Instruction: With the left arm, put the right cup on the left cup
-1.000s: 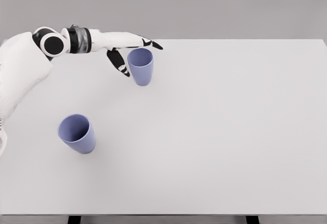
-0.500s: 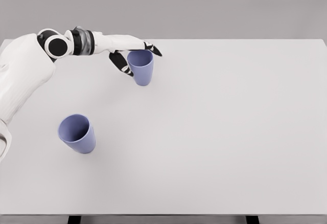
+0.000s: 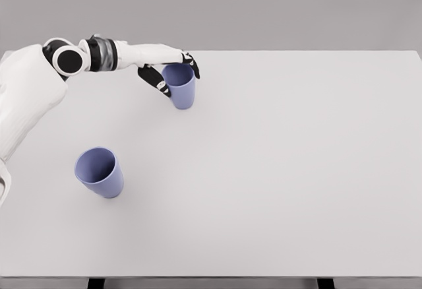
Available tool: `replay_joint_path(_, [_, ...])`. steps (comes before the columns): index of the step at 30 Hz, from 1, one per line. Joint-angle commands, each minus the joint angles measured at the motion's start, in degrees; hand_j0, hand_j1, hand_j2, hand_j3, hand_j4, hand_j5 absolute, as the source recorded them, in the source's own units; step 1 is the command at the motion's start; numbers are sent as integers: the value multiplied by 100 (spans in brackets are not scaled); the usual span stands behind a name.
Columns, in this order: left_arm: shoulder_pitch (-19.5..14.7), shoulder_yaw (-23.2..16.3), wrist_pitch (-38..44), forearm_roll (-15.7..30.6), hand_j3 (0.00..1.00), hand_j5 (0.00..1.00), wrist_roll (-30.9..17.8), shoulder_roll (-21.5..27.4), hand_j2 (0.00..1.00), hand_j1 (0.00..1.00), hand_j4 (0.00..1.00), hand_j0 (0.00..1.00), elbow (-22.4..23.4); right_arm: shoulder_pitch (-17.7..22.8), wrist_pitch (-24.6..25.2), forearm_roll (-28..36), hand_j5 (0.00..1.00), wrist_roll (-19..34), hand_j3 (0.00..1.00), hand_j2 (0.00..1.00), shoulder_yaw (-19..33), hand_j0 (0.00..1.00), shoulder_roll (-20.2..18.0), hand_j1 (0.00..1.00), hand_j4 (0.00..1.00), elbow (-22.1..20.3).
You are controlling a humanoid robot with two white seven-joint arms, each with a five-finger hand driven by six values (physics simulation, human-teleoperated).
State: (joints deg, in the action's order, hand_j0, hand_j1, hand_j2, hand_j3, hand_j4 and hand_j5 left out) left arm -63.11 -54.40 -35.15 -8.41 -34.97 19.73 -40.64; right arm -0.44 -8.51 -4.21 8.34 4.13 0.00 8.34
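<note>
The left hand point(image 3: 165, 68) reaches in from the upper left and wraps the far cup point(image 3: 180, 86) near its rim, thumb on the near-left side and fingers point(image 3: 191, 63) curled over the back; it looks like a grip, though contact is hard to confirm. This cup stands upright close to the table's point(image 3: 297, 170) far edge. The near cup point(image 3: 99, 171) stands apart, toward the front left, mouth open. Bare tabletop lies between the two cups and across the whole right side.

Left hand point(image 3: 168, 68) wrapped around far cup point(image 3: 180, 86); near cup point(image 3: 99, 171) upright on table point(image 3: 297, 170).
</note>
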Motion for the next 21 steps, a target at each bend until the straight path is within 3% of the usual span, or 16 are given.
replay_joint_path(1, [0,35,15,32,52,52,-3,30,52,52,52,52,-49,-9,-2,-1,100,1,100,100,0,100,0,100,100,1])
replay_joint_path(7, [9,35,15,59,50,50,-3,215,50,50,50,50,-435,0,-2,-1,100,1,100,100,0,100,0,100,100,1])
replay_joint_path(15, [26,-44,15,849,49,49,-3,1348,49,49,49,49,-1973,0,7,-1,100,10,100,100,0,100,0,100,100,1])
replay_joint_path(21, [105,-62,15,1517,48,48,-3,2465,48,48,48,48,-3353,0,-2,-1,100,1,100,100,0,100,0,100,100,1])
